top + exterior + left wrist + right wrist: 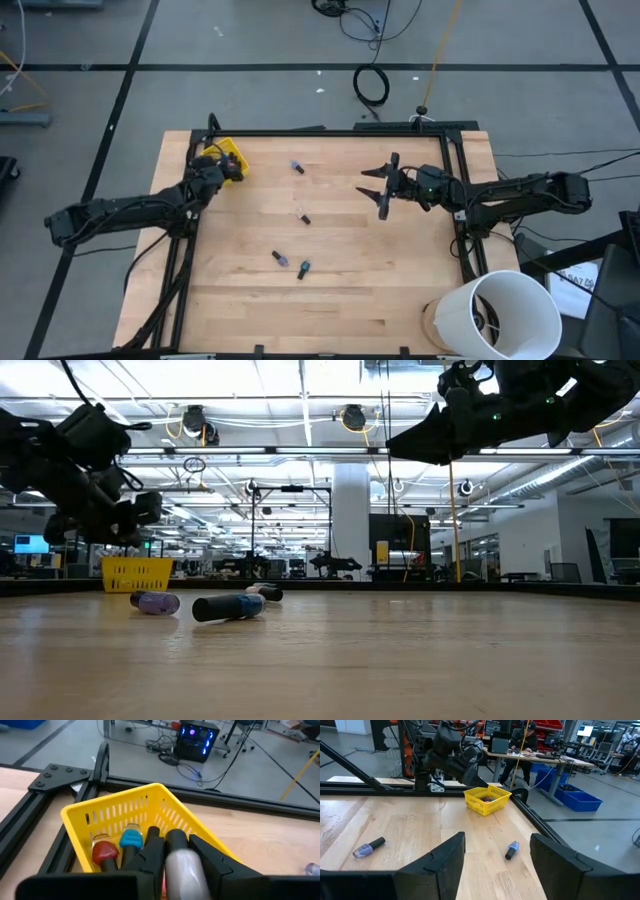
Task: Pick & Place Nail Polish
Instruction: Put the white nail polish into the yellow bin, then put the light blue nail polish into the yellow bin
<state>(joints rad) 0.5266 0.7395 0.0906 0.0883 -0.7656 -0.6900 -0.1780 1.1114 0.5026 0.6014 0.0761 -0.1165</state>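
left gripper (172, 852) clamped on a pale bottle (181, 865) above the yellow bin (112, 807) | right gripper (383, 187) spread wide, idle mid-table | risk — we release off-centre, it seems, and the bottle clips the rim | four bottles (298, 167) left on the table

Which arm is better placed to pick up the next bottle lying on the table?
The right. Its hand is open and empty over the table, while the left hand holds a pale bottle above the yellow basket.

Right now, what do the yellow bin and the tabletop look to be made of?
Yellow bin: likely moulded plastic, glossy, with slotted walls and a rolled rim. Tabletop: pale wood, probably butcher-block, given the planked grain lines and matte finish.
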